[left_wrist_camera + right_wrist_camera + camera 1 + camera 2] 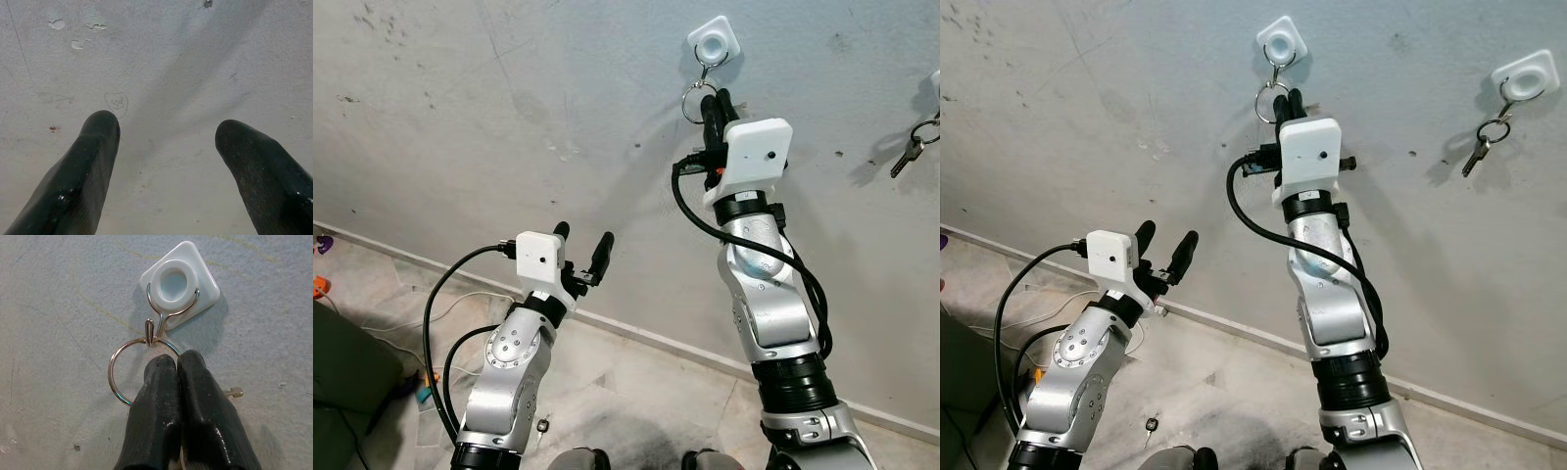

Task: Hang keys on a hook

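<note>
Glossy white plastic on the hook [179,284], with thin polished wire beneath. Shiny silver metal for the key ring [128,374]. Smooth black rubbery sheen along the right hand [176,363] fingers, likewise on the left hand [166,129]. Matt, rough, scuffed grey plaster across the wall [509,117]. Brushed silver metal on both forearms.

Bright, even light; sharp frames, soft shadows.

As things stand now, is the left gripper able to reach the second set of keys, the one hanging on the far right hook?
Probably not. The left gripper hovers open, low on the robot's left, while those hanging keys are far to the right, beyond the raised right gripper, whose arm stands in between.
</note>
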Available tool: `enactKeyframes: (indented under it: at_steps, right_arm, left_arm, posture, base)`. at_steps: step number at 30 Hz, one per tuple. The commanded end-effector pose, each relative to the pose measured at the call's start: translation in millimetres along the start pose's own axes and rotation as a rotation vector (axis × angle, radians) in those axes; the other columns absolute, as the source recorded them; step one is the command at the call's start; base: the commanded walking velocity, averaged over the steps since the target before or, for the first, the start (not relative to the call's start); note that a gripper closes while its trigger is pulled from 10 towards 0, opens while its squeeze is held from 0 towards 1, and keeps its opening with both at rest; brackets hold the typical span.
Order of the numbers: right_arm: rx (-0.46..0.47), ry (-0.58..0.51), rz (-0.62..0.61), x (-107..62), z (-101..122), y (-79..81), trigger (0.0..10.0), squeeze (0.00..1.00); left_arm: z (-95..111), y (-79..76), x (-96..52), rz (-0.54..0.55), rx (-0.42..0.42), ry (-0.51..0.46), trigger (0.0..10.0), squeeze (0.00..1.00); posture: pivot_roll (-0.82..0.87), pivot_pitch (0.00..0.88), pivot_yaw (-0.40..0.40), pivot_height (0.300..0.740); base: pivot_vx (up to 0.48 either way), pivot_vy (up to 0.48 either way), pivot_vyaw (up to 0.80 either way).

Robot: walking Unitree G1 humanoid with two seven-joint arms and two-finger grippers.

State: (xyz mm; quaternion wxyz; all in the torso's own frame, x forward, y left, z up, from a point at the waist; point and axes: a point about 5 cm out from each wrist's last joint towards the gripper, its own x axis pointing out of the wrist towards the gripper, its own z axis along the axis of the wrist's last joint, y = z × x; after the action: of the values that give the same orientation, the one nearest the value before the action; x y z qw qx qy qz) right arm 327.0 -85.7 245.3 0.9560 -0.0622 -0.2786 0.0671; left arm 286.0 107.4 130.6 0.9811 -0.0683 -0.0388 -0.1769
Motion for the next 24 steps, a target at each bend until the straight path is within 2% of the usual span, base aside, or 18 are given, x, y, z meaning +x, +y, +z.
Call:
enactKeyframes:
  at_steps: [1,11,12,24]
  right_arm:
    - [-0.012,0.056,0.019,-6.1,-11.3,3.7,10.0,0.0]
    - [-0.041,0.04,0.033,-4.3,-10.3,7.8,10.0,0.0]
    - [-0.04,0.039,0.034,-4.2,-10.1,8.1,10.0,1.0]
    - [-0.033,0.035,0.034,-3.3,-9.5,9.7,10.0,1.0]
  left_arm:
    - [-1.3,1.4,-0.2,-0.004,0.017,0.013,10.0,0.0]
    - [-1.1,1.3,0.0,-0.003,0.018,0.011,10.0,0.0]
    - [-1.1,1.3,0.0,-0.002,0.018,0.01,10.0,0.0]
    - [-0.6,1.8,0.0,-0.002,0.02,0.012,10.0,0.0]
  posture:
    - [0.02,0.165,0.108,0.74]
    - [0.02,0.165,0.108,0.74]
    - [0.02,0.165,0.107,0.74]
    - [0.02,0.167,0.109,0.74]
  base:
    - [0.0,0.0,0.0]
    - [0.0,0.0,0.0]
    - [0.0,0.0,0.0]
    - [0.0,0.0,0.0]
